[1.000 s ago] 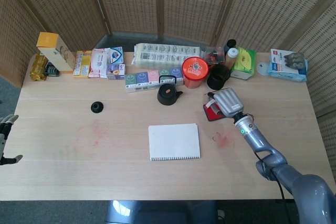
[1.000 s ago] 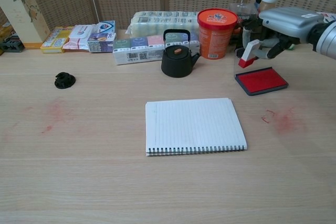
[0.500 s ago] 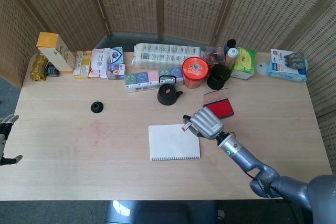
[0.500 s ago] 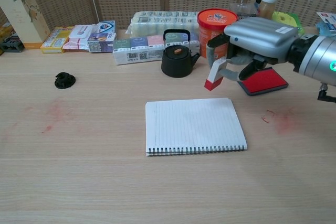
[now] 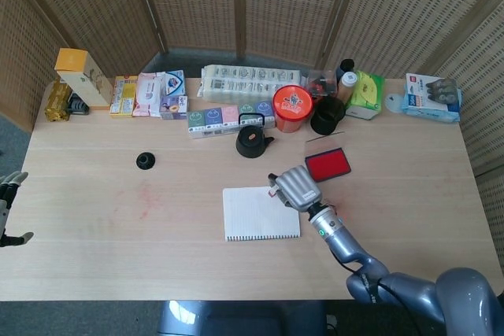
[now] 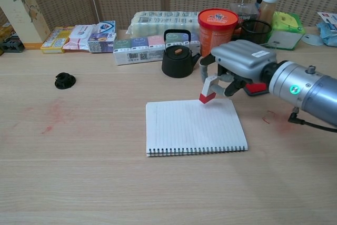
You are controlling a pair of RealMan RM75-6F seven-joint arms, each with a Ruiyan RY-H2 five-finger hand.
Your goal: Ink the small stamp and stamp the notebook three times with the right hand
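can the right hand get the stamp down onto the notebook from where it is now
Probably yes. The right hand holds the small stamp right over the far edge of the notebook, red end pointing down, and the page beneath it is bare, with nothing in the way.

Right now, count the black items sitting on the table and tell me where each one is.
At least 4 plainly visible: the kettle behind the notebook, the black cup right of the orange tub, the small black cap alone at left, and a black item beside the tall box at far left. The back-row clutter may hide more.
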